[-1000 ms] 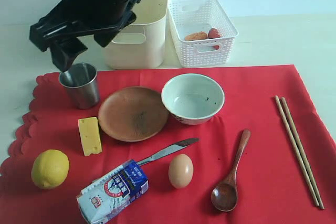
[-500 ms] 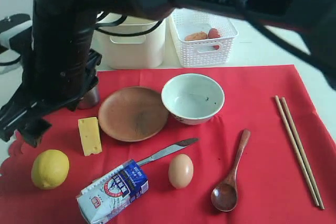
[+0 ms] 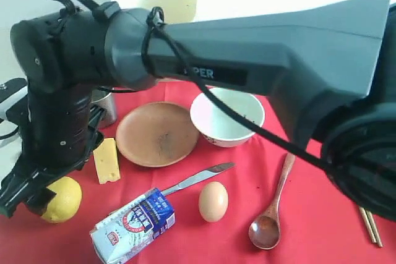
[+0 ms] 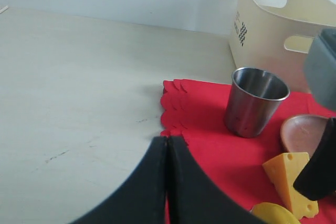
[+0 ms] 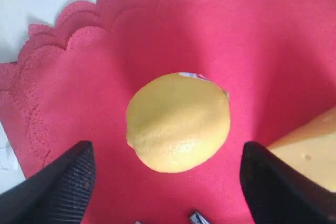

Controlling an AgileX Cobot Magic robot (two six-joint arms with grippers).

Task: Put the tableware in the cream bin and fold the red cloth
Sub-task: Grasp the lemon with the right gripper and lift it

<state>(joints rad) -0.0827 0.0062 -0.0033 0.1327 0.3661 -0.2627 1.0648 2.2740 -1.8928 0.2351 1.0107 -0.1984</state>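
Reaching across to the left side of the exterior view, your right gripper hangs over the lemon with its jaws spread wide. One finger sits on each side of the fruit, neither touches it, and nothing is held. Mind that the lemon is not tableware, so closing here serves the task only if you mean to clear the red cloth for folding. Your left gripper is clenched tight on nothing, its tips meeting just over the cloth's scalloped edge where the bare table begins.

The relation that counts is this: the steel cup stands upright, mouth up, near the cloth's corner. It is out ahead of the left jaws with only a strip of red fabric between, and the cream bin rises close behind it. From the right jaws the cup lies beyond the cheese, toward the bin, and the arm partly hides it. So I judge your left arm the nearer and better lined up. You would need to release those jaws first, then take the cup across its round wall. The wooden plate, white bowl, knife and spoon all lie on the cloth beneath the right arm's span.
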